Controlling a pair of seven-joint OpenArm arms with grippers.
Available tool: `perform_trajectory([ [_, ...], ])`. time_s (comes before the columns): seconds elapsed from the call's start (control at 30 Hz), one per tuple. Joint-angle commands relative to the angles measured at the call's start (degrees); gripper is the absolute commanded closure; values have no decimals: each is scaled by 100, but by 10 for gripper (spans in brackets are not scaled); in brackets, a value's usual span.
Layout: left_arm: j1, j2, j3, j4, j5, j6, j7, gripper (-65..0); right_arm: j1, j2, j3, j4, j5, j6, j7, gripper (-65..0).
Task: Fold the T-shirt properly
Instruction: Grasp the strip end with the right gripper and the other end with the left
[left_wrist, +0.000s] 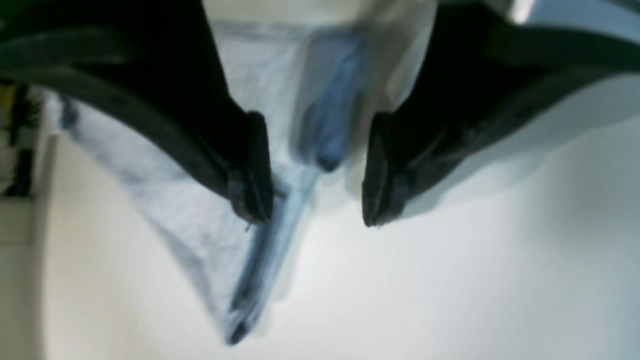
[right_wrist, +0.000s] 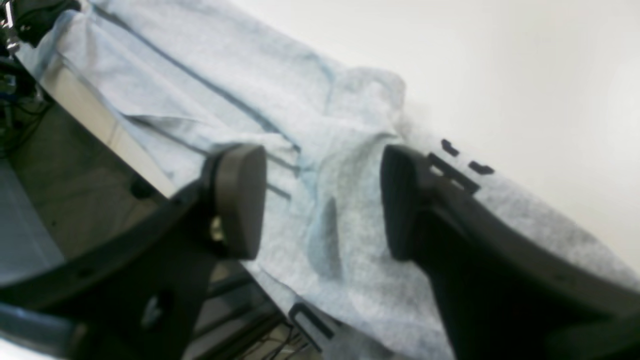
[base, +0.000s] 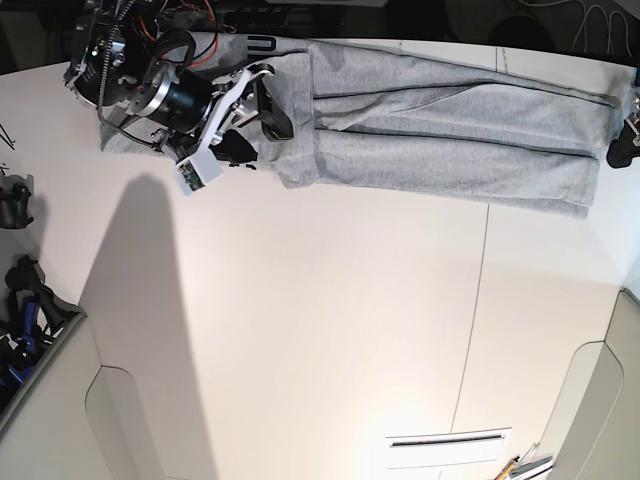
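Note:
The T-shirt (base: 450, 130) lies as a long light grey strip along the far edge of the white table (base: 330, 320). Over its left end my right gripper (base: 262, 120) hovers open. In the right wrist view, the right gripper (right_wrist: 320, 165) has wrinkled grey cloth (right_wrist: 225, 75) under its spread fingers, and dark lettering (right_wrist: 450, 150) peeks out beside one finger. At the strip's right end only part of my left gripper (base: 625, 145) shows. In the blurred left wrist view, the left gripper (left_wrist: 315, 220) is open above a pointed corner of the T-shirt (left_wrist: 200, 225), holding nothing.
The strip runs along the table's edge (right_wrist: 100, 120), with floor and cables beyond it. Wiring and electronics (base: 180, 15) crowd the far left corner. Black gear (base: 20, 290) sits off the table's left side. A white sheet (base: 445, 440) lies near the front.

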Motion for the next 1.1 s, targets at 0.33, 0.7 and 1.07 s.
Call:
perform_trajectory([
  [0.33, 2, 101, -2, 55, -275, 3, 396, -332, 17, 15, 11, 111, 114, 22, 179, -360],
  [0.7, -22, 101, -2, 153, -313, 3, 396, -331, 17, 15, 11, 111, 114, 22, 262, -360],
  [1.07, -317, 101, 855, 166, -295, 3, 393, -331, 17, 15, 13, 111, 111, 22, 262, -360],
])
